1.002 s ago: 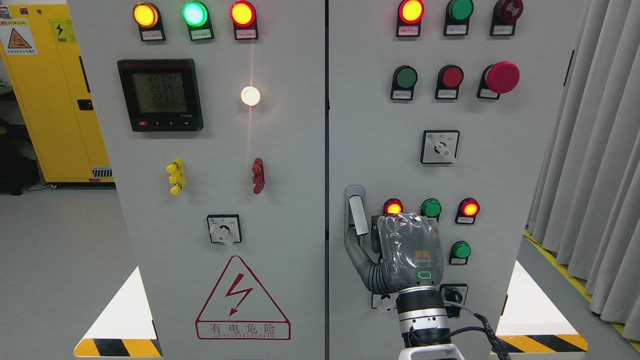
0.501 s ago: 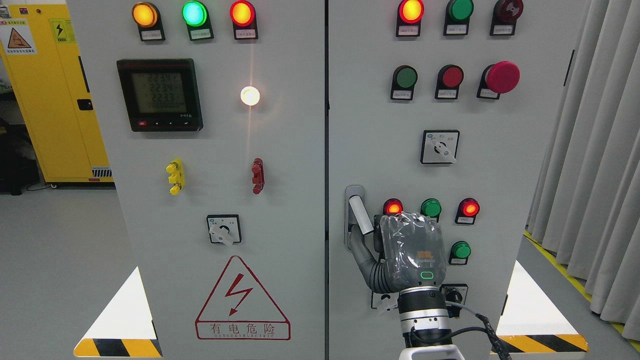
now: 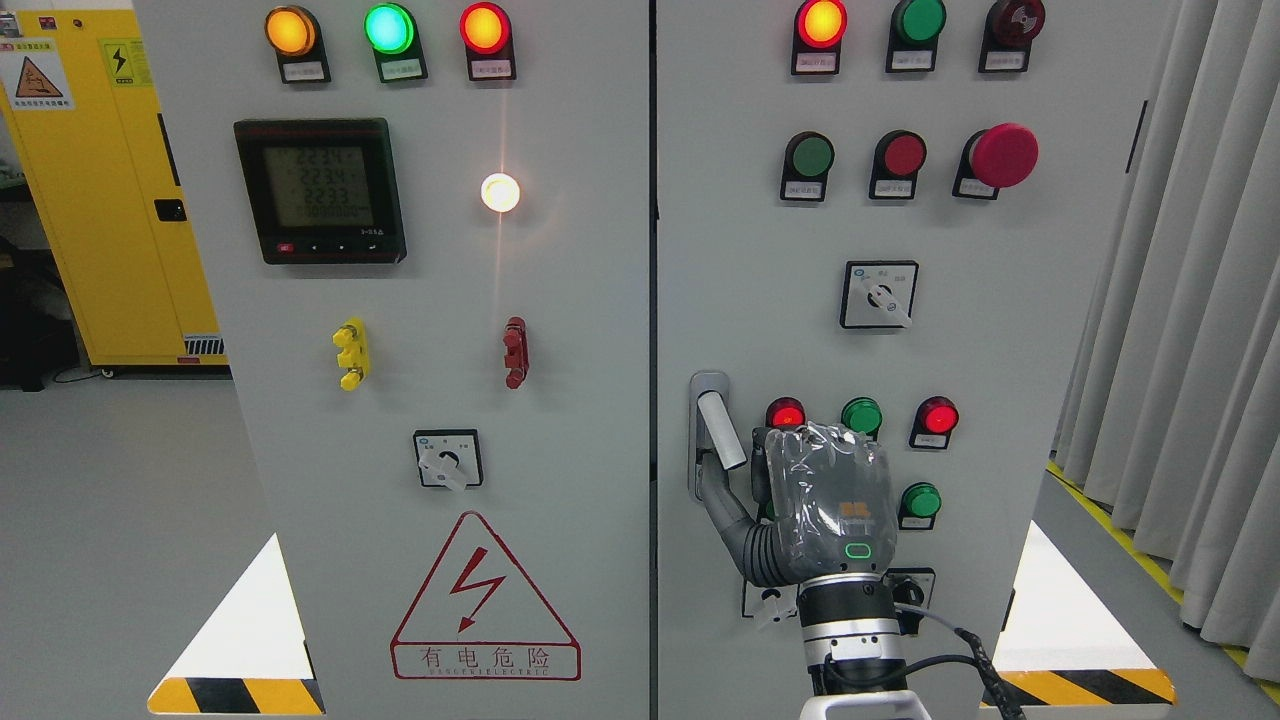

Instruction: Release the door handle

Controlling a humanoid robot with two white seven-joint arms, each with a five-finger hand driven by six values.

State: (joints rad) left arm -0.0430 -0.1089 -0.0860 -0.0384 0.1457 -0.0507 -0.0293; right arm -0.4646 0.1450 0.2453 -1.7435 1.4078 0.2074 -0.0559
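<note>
Grey cabinet (image 3: 560, 400) front; right hand (image 3: 815, 495) at door handle (image 3: 718, 425), thumb under it, grip unclear.

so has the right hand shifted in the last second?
Yes. The plastic-wrapped right hand has slid slightly right, measured against the round green button beside it.
</note>
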